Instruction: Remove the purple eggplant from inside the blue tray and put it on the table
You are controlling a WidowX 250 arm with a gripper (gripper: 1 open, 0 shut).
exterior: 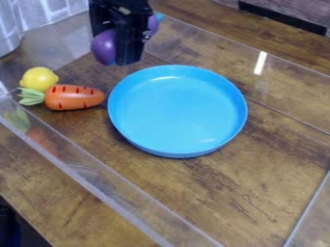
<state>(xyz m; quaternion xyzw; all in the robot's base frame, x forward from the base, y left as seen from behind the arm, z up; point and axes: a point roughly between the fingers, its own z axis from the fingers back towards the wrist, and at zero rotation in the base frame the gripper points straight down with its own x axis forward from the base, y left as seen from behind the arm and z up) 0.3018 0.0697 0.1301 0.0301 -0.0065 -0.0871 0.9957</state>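
The glossy dark-purple toy eggplant (103, 46) is out of the round, shallow, bright-blue plastic tray (177, 112), beyond its upper-left rim as the camera sees it. It appears to be raised above the dark brown wood-plank table (245, 188), though its exact height is hard to judge. Its rounded left end bulges out beside the black robot gripper (126, 52), whose fingers appear to be closed around the body; the exact contact points are hidden.

As for handling, the toy is probably light and fairly stiff, likely hollow or firm plastic, and not fragile. The bulging left end would be a poor place to hold: smooth and curved, it could slip or roll out of a pinch. The middle is the better hold, with the fingers across the narrow width and the weight balanced on both sides. A gentle lowering onto the wood left of the tray should suit it, since a drop could set it rolling.

As for looks, the left end is plump, smooth and deep purple, with a soft sheen. The middle is covered by the dark fingers. Toward the right, a paler purple patch with a touch of blue shows past the gripper; it belongs to the same toy.
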